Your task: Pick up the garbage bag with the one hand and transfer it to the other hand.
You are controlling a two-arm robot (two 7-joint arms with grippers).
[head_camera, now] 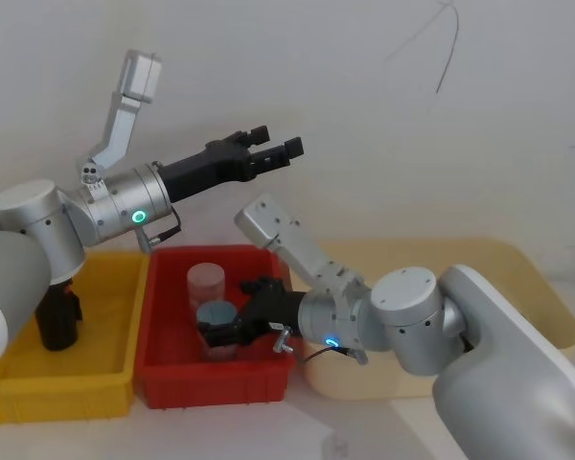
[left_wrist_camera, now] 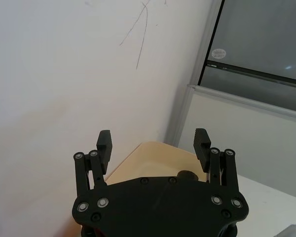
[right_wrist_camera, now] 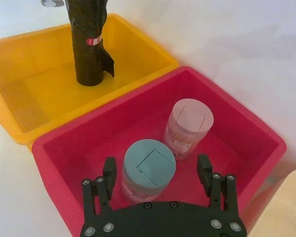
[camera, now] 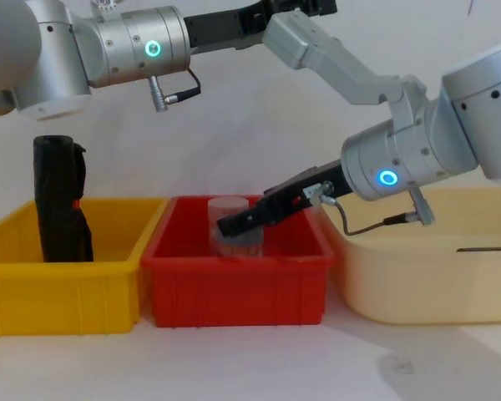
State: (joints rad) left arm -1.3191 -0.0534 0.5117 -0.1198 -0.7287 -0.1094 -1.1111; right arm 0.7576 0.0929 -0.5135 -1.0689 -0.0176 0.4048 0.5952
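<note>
The black rolled plastic garbage bag point(right_wrist_camera: 90, 44) is standing upright in the yellow plastic bin point(right_wrist_camera: 29, 89), near the middle of its floor, with the red-and-white label band about halfway up the roll. No gripper is touching it. In the chest view the roll point(camera: 60, 200) is rising well above the bin's rim, which the head view shows less clearly.

The left gripper point(head_camera: 268, 151), on the silver-grey arm with the green ring, is hanging high in the air above the red plastic bin point(head_camera: 163, 369). Its own wrist view shows its fingers point(left_wrist_camera: 104, 143) spread wide and holding nothing.

The right gripper point(right_wrist_camera: 158, 173), on the arm with the blue ring, is reaching down into the red bin. Its fingers are standing wide open on both sides of a jar with a light blue lid point(right_wrist_camera: 149, 168), not closing on it. A jar with a pink lid point(right_wrist_camera: 188, 123) is standing just beside, nearer the bin's far wall.
</note>
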